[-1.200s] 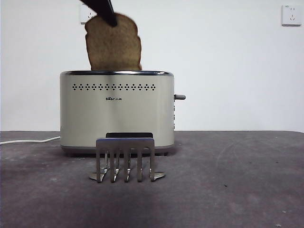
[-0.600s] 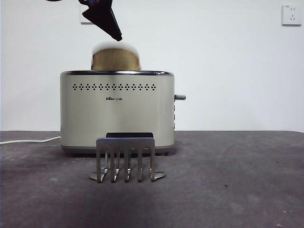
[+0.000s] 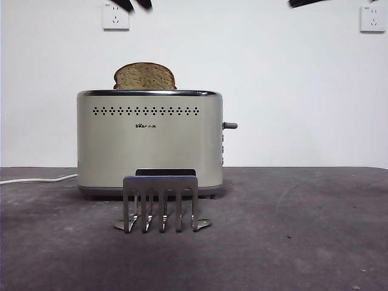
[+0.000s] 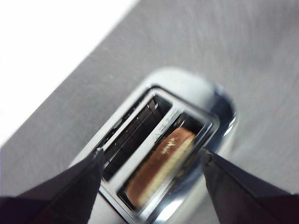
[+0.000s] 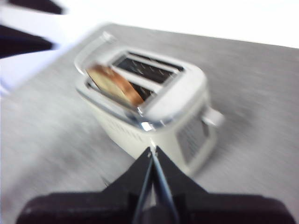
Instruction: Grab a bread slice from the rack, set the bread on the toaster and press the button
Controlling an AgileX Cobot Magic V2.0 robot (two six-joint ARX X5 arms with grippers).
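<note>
Bread is seen sunk into one slot of the toaster (image 3: 148,142): the slice of bread (image 3: 145,77) stands upright with only its domed, dark-crusted top showing above the chrome rim, toward the left end of the toaster in the front view. In the left wrist view the slice (image 4: 161,165) is shown edge-on in one of the two slots, while the other slot is seen open beside it. The left gripper (image 4: 152,161) is held above the toaster with its jaws spread wide, nothing being gripped between them. The right gripper (image 5: 153,150) is held off to the lever side of the toaster, its jaws pressed together to a thin line. The grey side lever (image 3: 230,125) is seen projecting from the toaster's right side, untouched. The rack (image 3: 160,203) is placed on the dark table (image 3: 303,242) just in front of the toaster, its prongs upright.
</note>
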